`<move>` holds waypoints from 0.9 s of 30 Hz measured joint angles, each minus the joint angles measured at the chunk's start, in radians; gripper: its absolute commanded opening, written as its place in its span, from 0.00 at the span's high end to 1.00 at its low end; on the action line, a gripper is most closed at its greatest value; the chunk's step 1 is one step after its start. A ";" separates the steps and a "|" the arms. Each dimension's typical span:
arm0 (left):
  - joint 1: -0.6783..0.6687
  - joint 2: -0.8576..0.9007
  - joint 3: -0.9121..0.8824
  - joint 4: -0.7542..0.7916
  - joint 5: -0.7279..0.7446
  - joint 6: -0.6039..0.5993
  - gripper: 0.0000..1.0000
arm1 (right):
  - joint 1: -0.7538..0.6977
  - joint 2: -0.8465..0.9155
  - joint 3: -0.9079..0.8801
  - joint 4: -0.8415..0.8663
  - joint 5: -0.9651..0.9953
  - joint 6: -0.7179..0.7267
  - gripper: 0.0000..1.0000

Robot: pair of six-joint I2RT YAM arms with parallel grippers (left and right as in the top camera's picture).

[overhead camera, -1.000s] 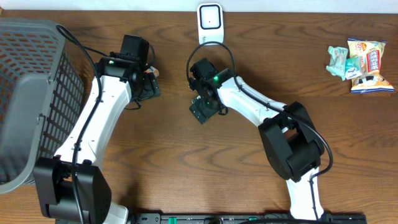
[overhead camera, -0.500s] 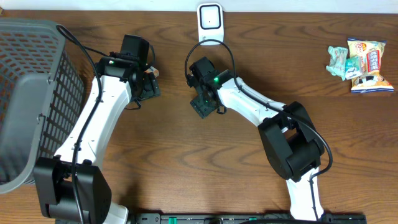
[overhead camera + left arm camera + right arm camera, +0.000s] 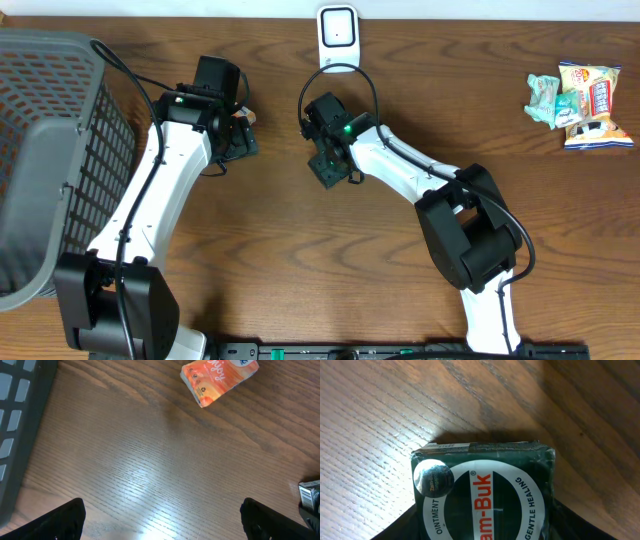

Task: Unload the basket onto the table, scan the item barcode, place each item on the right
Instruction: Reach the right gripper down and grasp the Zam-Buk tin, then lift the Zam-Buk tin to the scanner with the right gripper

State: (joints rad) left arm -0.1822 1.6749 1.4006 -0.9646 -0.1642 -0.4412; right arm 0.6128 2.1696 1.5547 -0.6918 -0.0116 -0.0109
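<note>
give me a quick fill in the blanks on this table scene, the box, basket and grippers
1. The box under the right gripper is coloured ____.
2. The basket stands on the robot's ____ side.
3. The left gripper has its jaws ____.
4. The packet in the left wrist view is coloured ____.

Missing words: green; left; open; orange.

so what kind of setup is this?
Looks like a mock shop checkout: a white barcode scanner at the far edge, a grey shopping basket on the left, and packaged goods such as snack packets and a green ointment box.
</note>
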 measured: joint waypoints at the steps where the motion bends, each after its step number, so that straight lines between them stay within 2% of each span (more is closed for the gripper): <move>1: 0.000 0.000 0.000 0.000 0.000 0.000 0.02 | -0.001 -0.001 0.000 -0.002 -0.005 0.000 0.45; 8: 0.000 0.000 0.000 0.000 0.000 0.000 0.02 | -0.040 -0.004 0.041 -0.127 -0.135 0.006 0.47; 14: 0.000 0.000 0.000 0.001 0.000 0.000 0.02 | -0.128 -0.005 0.166 -0.291 -0.312 0.006 0.48; 23: 0.000 0.000 0.000 0.000 0.000 0.000 0.02 | -0.344 -0.018 0.231 -0.348 -0.913 -0.158 0.47; 27: 0.000 0.000 0.000 0.000 0.000 0.000 0.02 | -0.392 -0.019 0.231 -0.344 -1.091 -0.231 0.47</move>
State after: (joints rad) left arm -0.1822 1.6749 1.4002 -0.9646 -0.1642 -0.4412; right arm 0.2207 2.1509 1.7859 -1.0355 -1.1030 -0.2420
